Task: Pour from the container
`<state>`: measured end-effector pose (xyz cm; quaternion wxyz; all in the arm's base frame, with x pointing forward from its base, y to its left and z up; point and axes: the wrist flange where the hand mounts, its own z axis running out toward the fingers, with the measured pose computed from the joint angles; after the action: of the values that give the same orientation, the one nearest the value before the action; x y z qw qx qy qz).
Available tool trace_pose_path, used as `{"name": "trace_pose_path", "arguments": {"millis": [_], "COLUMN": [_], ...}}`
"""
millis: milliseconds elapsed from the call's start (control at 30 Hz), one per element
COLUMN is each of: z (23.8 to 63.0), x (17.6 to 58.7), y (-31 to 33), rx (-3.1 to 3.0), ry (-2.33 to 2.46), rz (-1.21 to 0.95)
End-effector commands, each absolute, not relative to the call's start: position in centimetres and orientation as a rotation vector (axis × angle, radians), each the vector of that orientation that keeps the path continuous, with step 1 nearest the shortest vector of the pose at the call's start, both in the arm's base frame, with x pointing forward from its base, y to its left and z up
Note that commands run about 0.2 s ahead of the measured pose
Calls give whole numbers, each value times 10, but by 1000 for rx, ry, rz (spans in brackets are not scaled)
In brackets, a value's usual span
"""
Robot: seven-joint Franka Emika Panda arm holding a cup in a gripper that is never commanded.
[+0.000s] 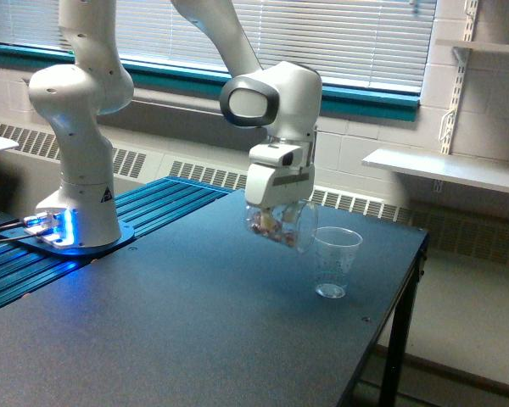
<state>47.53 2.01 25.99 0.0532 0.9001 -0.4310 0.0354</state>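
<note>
Exterior view
Container [282, 225]: clear, smooth plastic cup at frame centre, tipped on its side with the rim toward the frame's right, small mixed-colour pieces inside.
Gripper [277, 212]: white, closed around the container from above; fingers mostly hidden by the housing.
Second cup [336, 262]: clear plastic with faint markings, upright on the surface, just right of and below the container's rim.
Surface [178, 322]: dark, matte, finely speckled tabletop filling the lower frame.
Arm base [75, 212]: glossy white, blue-lit, at left on blue ribbed rails.
Room: pale block wall, slatted blinds [356, 34] above a teal sill, white shelf [445, 168] at right.
</note>
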Motion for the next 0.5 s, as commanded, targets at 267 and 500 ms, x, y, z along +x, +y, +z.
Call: {"name": "trace_pose_path", "arguments": {"millis": [267,500], "z": [296,300], "x": [487,495], "y": [26,22], "rx": [2764,2758], "ry": [-1347,-1360], "rz": [195,191]}}
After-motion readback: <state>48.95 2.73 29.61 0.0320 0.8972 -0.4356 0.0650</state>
